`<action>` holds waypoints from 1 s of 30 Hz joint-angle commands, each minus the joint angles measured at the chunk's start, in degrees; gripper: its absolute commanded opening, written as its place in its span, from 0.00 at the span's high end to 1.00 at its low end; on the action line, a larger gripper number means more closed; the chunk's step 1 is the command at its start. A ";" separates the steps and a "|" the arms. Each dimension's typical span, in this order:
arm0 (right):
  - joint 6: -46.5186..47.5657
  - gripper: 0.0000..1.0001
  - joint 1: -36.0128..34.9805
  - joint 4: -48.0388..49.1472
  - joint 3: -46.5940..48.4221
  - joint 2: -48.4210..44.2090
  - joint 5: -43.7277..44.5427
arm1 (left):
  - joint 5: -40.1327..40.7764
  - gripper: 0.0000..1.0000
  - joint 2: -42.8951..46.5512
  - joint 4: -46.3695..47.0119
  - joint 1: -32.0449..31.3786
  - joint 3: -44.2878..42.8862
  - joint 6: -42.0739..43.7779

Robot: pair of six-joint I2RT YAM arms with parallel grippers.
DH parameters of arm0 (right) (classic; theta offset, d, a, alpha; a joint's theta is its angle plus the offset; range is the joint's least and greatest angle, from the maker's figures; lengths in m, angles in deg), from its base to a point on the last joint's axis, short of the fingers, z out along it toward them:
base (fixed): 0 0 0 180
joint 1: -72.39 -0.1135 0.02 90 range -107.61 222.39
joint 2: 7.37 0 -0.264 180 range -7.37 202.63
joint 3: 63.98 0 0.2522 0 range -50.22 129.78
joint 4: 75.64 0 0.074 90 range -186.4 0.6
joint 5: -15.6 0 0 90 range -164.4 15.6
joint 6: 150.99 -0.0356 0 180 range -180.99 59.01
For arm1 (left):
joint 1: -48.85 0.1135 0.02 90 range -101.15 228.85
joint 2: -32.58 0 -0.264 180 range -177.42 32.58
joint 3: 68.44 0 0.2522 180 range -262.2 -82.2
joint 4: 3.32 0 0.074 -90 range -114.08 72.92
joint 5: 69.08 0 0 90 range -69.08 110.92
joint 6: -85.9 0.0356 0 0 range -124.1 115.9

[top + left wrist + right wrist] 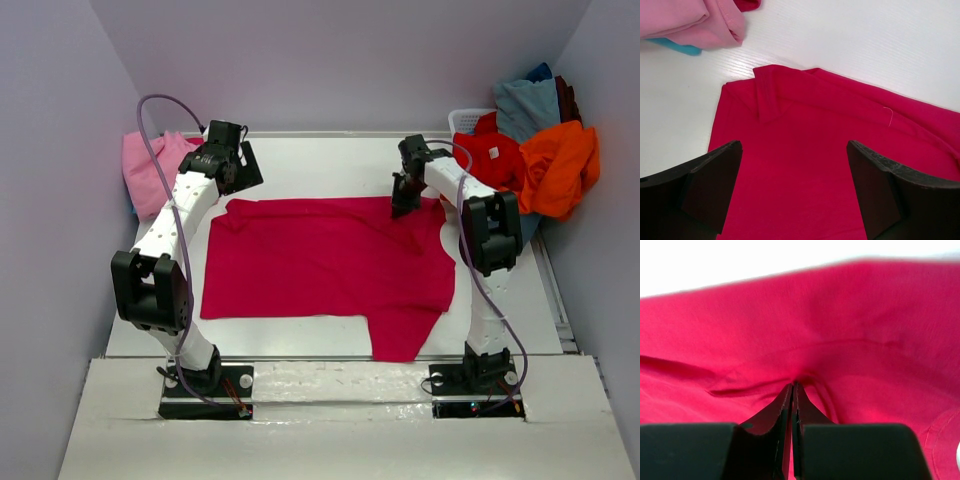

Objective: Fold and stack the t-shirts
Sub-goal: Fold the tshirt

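The crimson t-shirt (320, 265) lies spread flat mid-frame on the table (330, 160) in the top view. The right gripper (794, 390) has its fingers pinched together on the shirt's upper right edge (the fabric puckers right at the tips). The left gripper (794, 150) hovers over the upper left corner, fingers spread wide.

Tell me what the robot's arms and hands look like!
The left arm and right arm are white tubes with black joints on black bases. A purplish cable runs along each. The left hand and right hand are black with two flat fingers.
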 commanded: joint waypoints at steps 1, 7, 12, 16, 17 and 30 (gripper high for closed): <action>0.06 0.93 -1.12 -1.89 -3.23 -7.28 -1.49 | 0.19 0.01 1.34 0.48 -0.25 -0.47 -0.16; -0.11 0.93 -2.78 -3.21 -8.33 -13.26 -2.46 | -0.34 0.01 1.95 0.83 -0.25 0.05 0.02; -0.38 0.93 -4.02 -4.18 -11.50 -16.35 -3.60 | -0.87 0.01 2.57 1.54 -0.25 1.37 0.02; -0.20 0.93 -5.94 -5.14 -14.13 -17.76 -5.98 | -1.39 0.01 2.74 1.80 -0.25 1.81 0.19; -0.03 0.93 -5.95 -5.32 -14.92 -17.76 -6.15 | -1.57 0.01 2.74 1.89 -0.25 1.90 0.37; 0.77 0.56 -10.78 -4.79 -17.57 -13.62 -9.50 | -2.71 0.01 2.74 1.36 -0.25 1.46 0.64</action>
